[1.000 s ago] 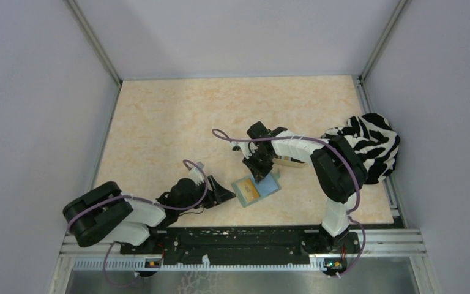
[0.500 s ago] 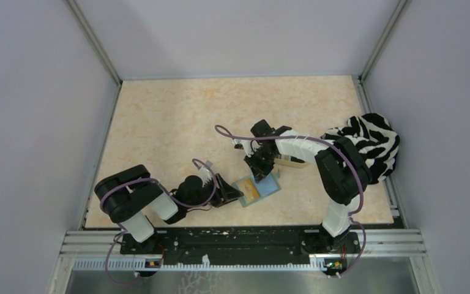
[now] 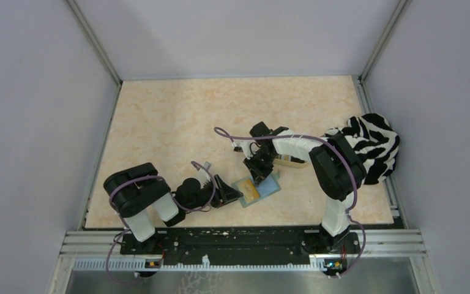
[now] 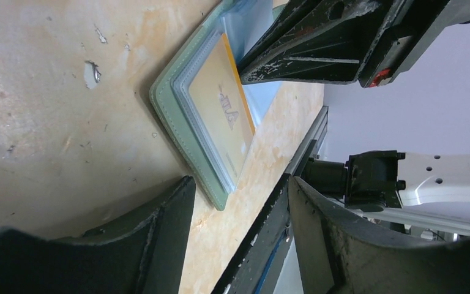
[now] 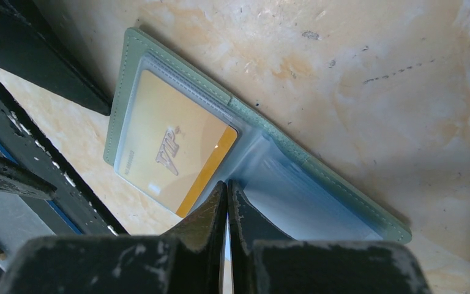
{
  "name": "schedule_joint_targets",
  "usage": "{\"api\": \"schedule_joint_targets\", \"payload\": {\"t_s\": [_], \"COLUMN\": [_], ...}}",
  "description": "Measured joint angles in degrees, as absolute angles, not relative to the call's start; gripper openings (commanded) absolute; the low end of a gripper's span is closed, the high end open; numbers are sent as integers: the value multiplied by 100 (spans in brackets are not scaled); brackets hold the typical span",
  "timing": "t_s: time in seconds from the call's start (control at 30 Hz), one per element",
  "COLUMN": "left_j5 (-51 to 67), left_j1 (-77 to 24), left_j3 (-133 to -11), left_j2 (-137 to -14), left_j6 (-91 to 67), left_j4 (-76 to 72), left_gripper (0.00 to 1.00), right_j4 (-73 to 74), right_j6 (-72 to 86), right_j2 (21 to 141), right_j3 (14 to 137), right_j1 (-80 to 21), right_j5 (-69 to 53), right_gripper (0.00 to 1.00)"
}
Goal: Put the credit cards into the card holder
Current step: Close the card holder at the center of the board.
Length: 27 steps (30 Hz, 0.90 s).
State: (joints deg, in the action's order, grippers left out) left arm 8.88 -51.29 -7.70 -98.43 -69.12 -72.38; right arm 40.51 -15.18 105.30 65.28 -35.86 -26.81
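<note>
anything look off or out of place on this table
A zebra-striped cloth sits bunched at the right edge of the table, unrelated to cards. Its surface is chipped and scuffed beside the card holder. The holder lies open and flat, a gold card sleeved inside.

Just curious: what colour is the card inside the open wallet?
The card is yellow-gold; right wrist view.

Zebra-striped cloth (image 3: 372,147) at the right edge of a beige marbled table (image 3: 177,116).
</note>
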Motion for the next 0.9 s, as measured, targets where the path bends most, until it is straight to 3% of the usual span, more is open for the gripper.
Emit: {"api": "schedule_joint_targets", "payload": {"t_s": [0.33, 0.9], "left_j5": [1033, 1243], "left_j1": [-5129, -5129], "left_j3": [-703, -1081], "left_j2": [-10766, -10422], "left_j6": [-6788, -6322], "left_j4": [-8661, -8674], "left_gripper": [64, 56], "right_j4": [4091, 4099], "right_j6": [-1483, -1500], "right_j2": [10565, 10565], "right_j3": [6569, 6569], "right_j1": [-3588, -3588], "right_j5": [-2663, -2799], "right_gripper": [2, 2]}}
